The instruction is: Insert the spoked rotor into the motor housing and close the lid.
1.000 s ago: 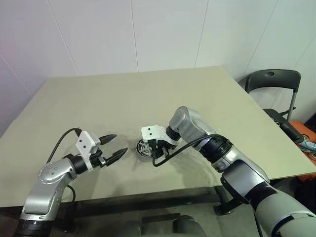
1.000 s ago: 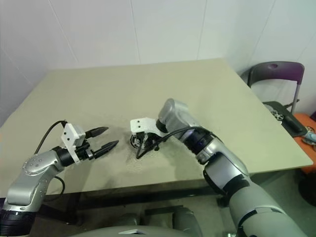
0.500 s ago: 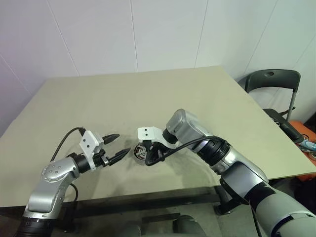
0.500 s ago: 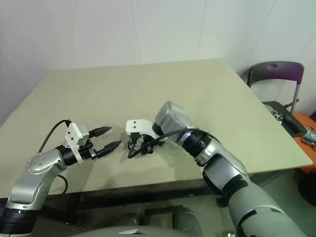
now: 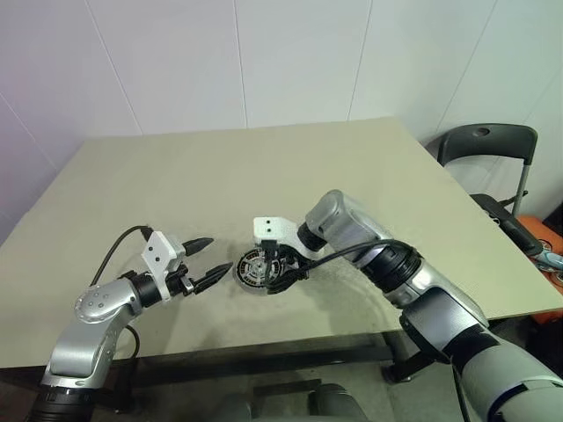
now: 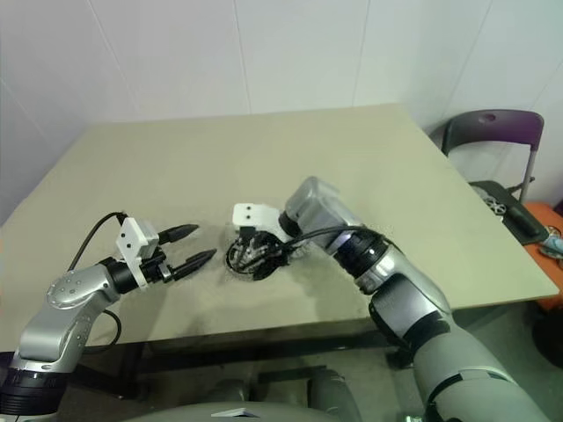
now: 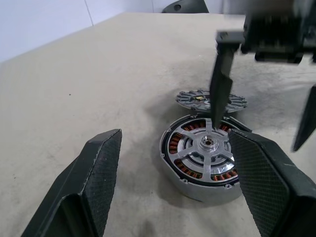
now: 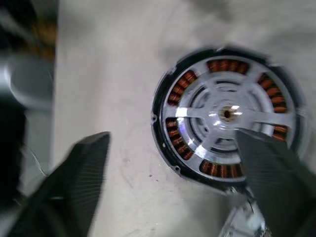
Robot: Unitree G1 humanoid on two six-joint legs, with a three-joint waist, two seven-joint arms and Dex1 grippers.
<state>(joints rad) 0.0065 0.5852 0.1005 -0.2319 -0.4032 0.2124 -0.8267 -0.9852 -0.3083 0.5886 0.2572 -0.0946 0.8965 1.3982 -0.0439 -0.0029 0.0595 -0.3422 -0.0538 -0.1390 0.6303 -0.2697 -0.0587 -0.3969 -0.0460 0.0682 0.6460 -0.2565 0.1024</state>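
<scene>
On the bench we see the housing with the rotor seated inside, our right tool spread wide just above it, our left tool empty and parted beside it, and the lid flat just behind, nearer the right arm.

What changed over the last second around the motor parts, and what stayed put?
The right gripper opened and let go of the spoked rotor, which now sits in the motor housing; its fingers stand apart above it. The left gripper stayed open beside the housing, and the lid still lies on the table behind it.
</scene>
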